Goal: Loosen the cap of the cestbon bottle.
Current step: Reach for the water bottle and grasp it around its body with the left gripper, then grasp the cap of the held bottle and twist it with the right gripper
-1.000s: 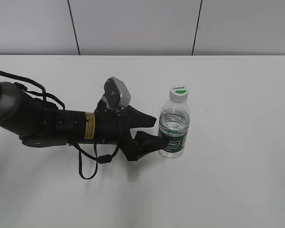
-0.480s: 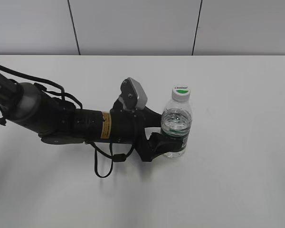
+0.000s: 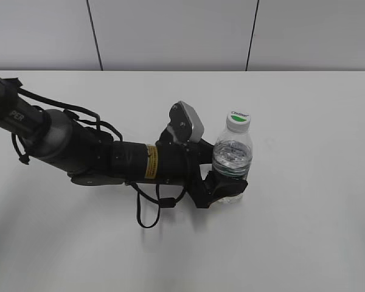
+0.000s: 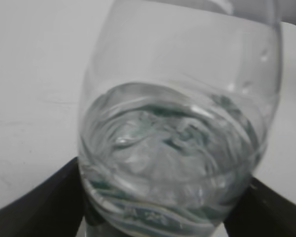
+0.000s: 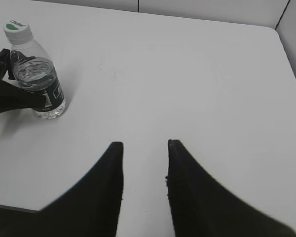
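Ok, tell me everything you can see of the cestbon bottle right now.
The cestbon bottle is small, clear plastic, ribbed at the shoulder, with a dark green label band low on its body. It stands upright on the white table, partly filled with water. Its white cap, marked with a green half-disc, is still on. The left gripper brackets the lower body at label height, fingers on either side. Nothing touches the cap.

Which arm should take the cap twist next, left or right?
Right. The left hand is already around the lower body of the cestbon bottle, bracing it upright, so it cannot reach the cap. The right hand is open, empty and off to the side, free to come in.
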{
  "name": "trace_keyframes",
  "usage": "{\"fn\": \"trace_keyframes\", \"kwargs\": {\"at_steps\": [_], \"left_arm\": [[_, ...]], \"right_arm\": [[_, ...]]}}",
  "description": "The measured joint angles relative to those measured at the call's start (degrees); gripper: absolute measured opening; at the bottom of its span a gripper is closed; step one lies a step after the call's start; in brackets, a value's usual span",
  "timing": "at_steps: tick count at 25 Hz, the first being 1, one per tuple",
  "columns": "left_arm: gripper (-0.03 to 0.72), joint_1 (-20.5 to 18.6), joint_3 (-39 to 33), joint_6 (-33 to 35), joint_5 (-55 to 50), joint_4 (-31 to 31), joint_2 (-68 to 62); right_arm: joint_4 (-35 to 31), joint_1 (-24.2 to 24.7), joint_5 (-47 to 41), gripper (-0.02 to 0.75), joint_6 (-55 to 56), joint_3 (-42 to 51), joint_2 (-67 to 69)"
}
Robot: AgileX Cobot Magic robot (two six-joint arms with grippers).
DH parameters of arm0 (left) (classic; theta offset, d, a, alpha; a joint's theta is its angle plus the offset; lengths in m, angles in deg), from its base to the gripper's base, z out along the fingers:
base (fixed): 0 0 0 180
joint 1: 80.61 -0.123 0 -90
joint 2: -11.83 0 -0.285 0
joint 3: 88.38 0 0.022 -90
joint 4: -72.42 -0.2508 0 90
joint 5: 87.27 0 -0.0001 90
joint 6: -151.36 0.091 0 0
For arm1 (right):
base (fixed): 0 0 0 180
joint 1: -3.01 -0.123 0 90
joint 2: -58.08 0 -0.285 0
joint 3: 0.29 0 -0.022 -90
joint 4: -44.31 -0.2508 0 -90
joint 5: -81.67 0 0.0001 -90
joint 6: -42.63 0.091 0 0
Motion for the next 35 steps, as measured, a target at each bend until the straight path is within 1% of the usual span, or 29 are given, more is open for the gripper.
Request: {"fn": "trace_keyframes", "kwargs": {"at_steps": [4,12,35], "left_arm": [[0.599,0.12,0.00,0.00,0.00,0.68,-0.13],[0.519,0.12,0.00,0.00,-0.28,1.07,-0.12],[0.519,0.12,0.23,1.10,-0.76,-0.43,-0.12]], "right_arm": [[0.00,0.00,0.00,0.244,0.00,0.00,0.00],[0.00,0.00,0.00,0.244,0.00,0.00,0.00],[-0.08,0.00,0.00,0.244,0.00,0.00,0.00]]}}
